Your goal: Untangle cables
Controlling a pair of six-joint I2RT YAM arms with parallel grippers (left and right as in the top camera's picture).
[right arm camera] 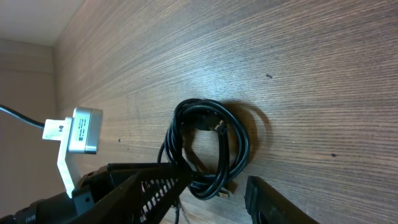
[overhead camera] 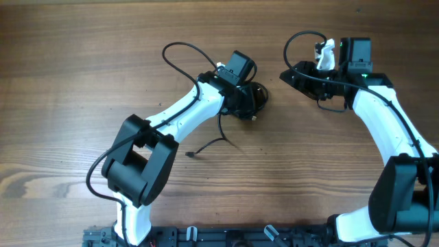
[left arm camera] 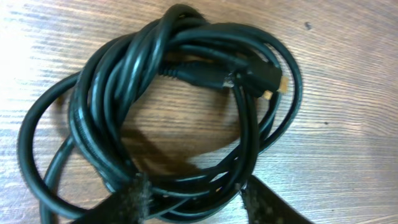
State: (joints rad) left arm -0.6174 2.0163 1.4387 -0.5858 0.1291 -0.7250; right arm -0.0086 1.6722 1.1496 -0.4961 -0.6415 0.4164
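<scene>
A coil of black cable (overhead camera: 256, 95) lies on the wooden table at centre. A loose tail (overhead camera: 221, 139) runs from it toward the front and ends in a plug (overhead camera: 191, 154). In the left wrist view the coil (left arm camera: 112, 93) shows several looped strands and two plugs (left arm camera: 270, 79) at its top. My left gripper (left arm camera: 196, 202) is open, its fingers straddling the coil's near strands, which lie loose between them. My right gripper (overhead camera: 293, 74) is open and empty, just right of the coil. In its wrist view the coil (right arm camera: 239, 140) lies ahead of the fingers (right arm camera: 219, 186).
The left arm (overhead camera: 182, 113) stretches diagonally from the front left to the coil. Its white wrist camera (right arm camera: 78, 130) shows at the left of the right wrist view. Thin arm wiring loops (overhead camera: 180, 49) rise at the back. The table (overhead camera: 68, 82) is bare wood.
</scene>
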